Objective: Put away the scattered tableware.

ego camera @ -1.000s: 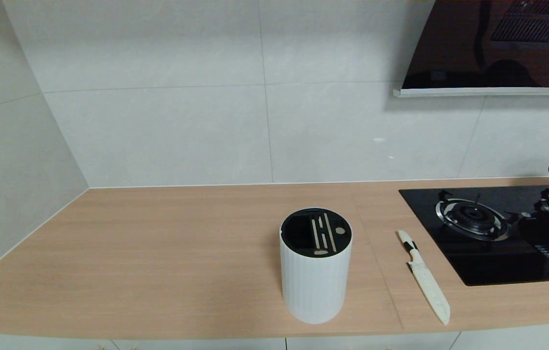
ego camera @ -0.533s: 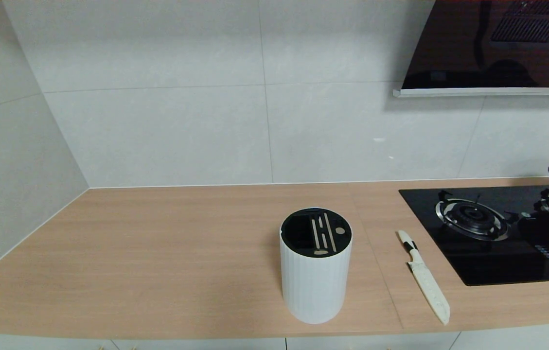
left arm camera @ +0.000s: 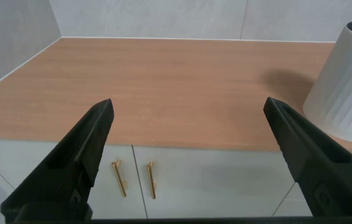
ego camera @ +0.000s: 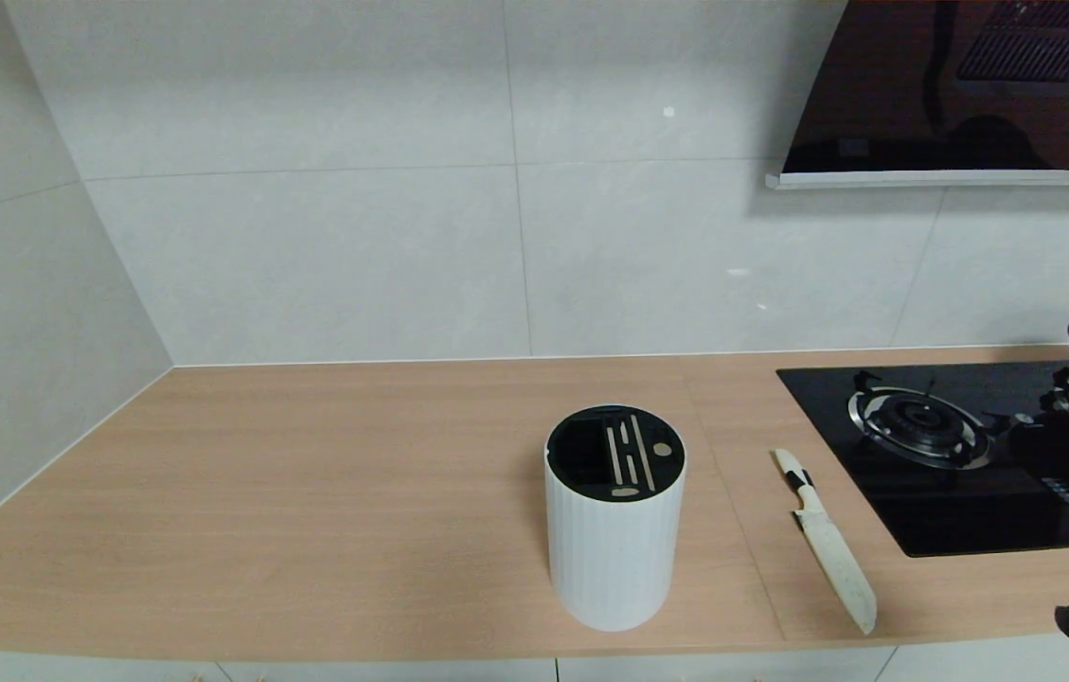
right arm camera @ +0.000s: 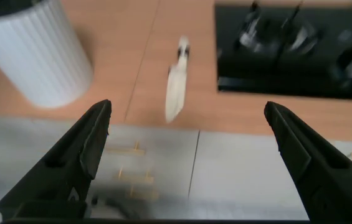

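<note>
Head view: knife (ego camera: pixel 826 542) loose on counter (ego camera: pixel 307 493)

Knife lies flat between the white ribbed holder (ego camera: pixel 614 516) and the stove (ego camera: pixel 960 455), touching neither. Left end effector (left arm camera: pixel 188 107) and right end effector (right arm camera: pixel 188 107) are both spread wide, near the counter's front edge.

The white cylindrical knife holder (ego camera: pixel 614 559) is vertically ribbed, its slotted top black. The cream speckled kitchen knife (ego camera: pixel 824 542) has a black band on its handle. The wood-grain tabletop (ego camera: pixel 307 493) is light brown.

Bright, even, diffuse light, soft shadow beside the holder (ego camera: pixel 614 549), glossy reflections on the range hood (ego camera: pixel 970 85)
</note>
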